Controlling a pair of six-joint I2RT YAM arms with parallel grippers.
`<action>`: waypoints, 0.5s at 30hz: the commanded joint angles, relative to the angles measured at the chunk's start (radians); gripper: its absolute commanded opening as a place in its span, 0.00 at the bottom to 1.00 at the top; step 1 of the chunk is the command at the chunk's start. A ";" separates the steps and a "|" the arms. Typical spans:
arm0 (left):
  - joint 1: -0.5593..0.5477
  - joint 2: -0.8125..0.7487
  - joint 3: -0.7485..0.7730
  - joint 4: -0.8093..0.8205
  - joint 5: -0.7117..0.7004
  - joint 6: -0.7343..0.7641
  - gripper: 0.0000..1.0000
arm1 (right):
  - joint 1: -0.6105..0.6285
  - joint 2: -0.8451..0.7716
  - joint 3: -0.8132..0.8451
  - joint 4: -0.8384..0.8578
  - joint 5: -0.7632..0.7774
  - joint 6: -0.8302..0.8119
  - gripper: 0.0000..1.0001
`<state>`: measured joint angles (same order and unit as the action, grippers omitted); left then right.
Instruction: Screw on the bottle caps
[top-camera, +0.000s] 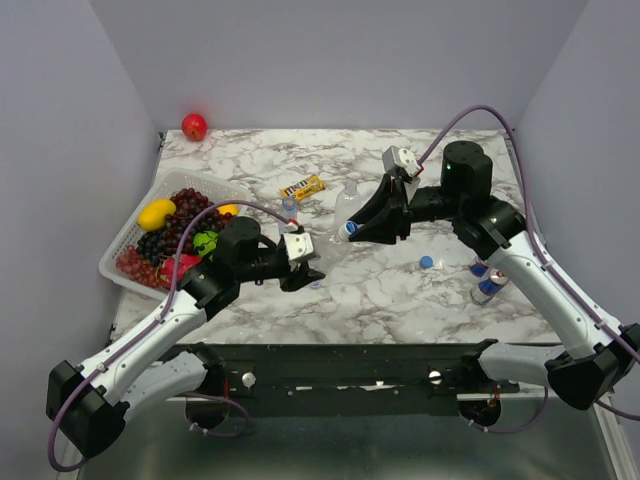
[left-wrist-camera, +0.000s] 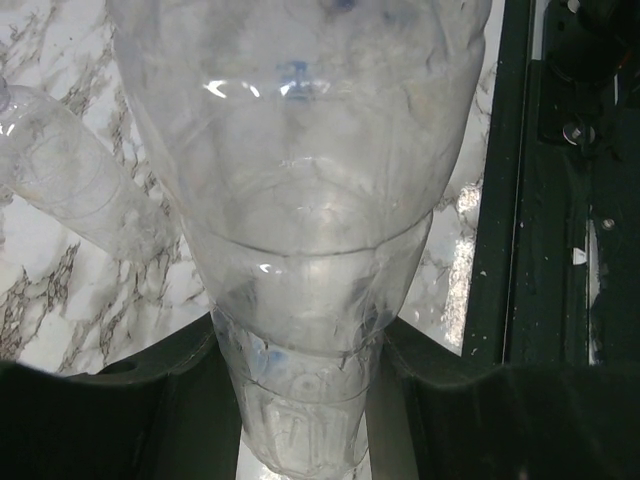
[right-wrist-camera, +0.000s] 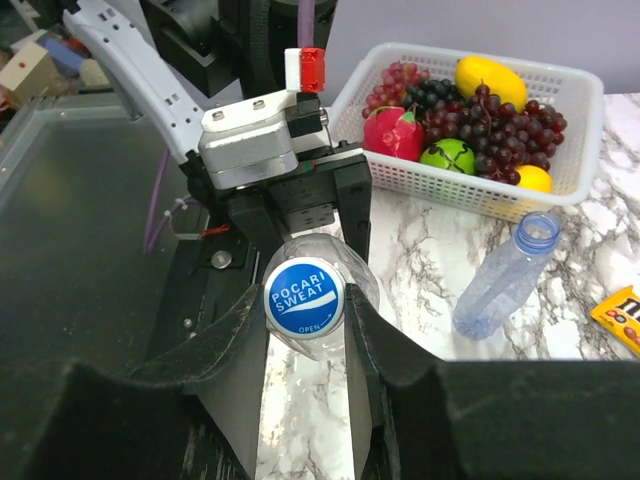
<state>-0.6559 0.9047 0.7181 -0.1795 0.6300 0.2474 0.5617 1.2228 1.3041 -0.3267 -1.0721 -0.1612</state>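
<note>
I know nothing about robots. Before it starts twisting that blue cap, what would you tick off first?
1. Left gripper clamped on the clear bottle: ok.
2. Blue cap sitting at that bottle's mouth: ok.
3. Right gripper closed on the cap, fingers against both sides: ok.
4. Cap threads seated straight on the neck: cannot tell, hidden by the cap.
5. Slim bottle standing apart from both grippers, mouth open: ok.
6. Loose cap lying out of the way: ok.
</note>
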 joint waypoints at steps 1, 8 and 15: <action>-0.046 0.007 0.007 0.095 -0.127 -0.039 0.00 | 0.009 -0.031 -0.029 0.078 0.112 0.066 0.17; -0.074 0.007 0.007 0.110 -0.326 -0.068 0.00 | 0.010 -0.028 -0.035 0.077 0.153 0.084 0.14; -0.076 -0.036 0.036 0.013 -0.244 -0.001 0.63 | -0.002 -0.016 0.066 -0.134 0.199 -0.038 0.14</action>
<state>-0.7280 0.9085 0.7181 -0.1223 0.3954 0.2161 0.5621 1.1969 1.2930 -0.2943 -0.9535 -0.1062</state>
